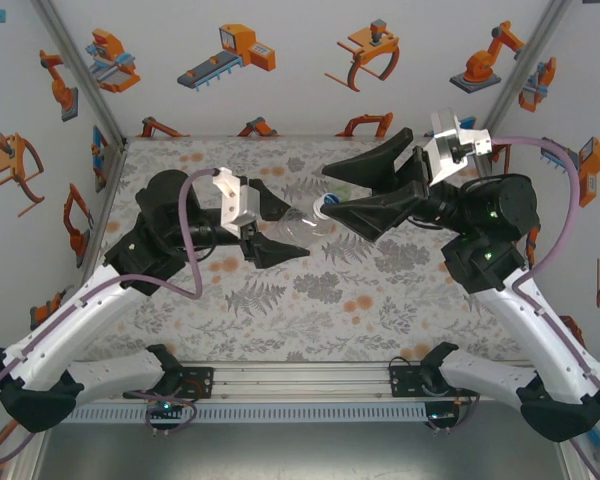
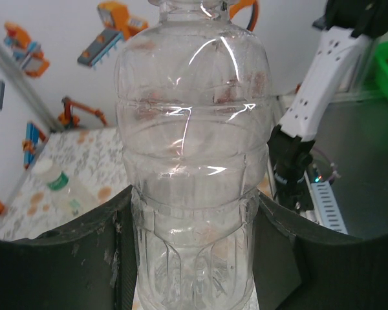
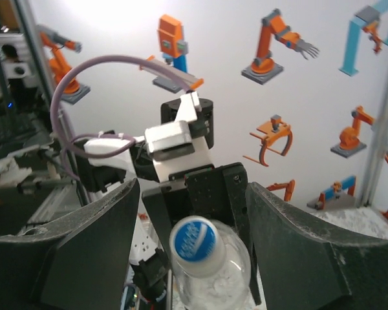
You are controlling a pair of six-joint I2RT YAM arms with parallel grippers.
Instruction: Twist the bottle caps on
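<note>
Starting nearest the arm bases, the left hand [image 1: 278, 228] is clenched on the lower body of the clear plain plastic bottle [image 1: 302, 226]. In the left wrist view its two black fingers [image 2: 64, 258] press the ribbed base of the bottle [image 2: 191, 161] from either side. The bottle seems to be held off the floral-patterned table [image 1: 310, 300]. Its long axis runs left to right across the top view, base in the left hand and neck aimed at the right arm. On that neck sits the small round white cap with a blue printed top [image 1: 326, 208]; whether it is threaded down or only resting there cannot be told. The right hand [image 1: 330, 190] is partly open and grips nothing. From its own wrist camera the cap [image 3: 193, 240] faces it squarely, centred between the two parted fingers [image 3: 84, 252], so cap and hand look lined up on one axis. The right hand is plainly the nearer one for closing on the cap and twisting, while the left steadies the bottle. Farther off, a second clear bottle with a green label band and white cap [image 2: 61, 186] stands upright on the table.
</note>
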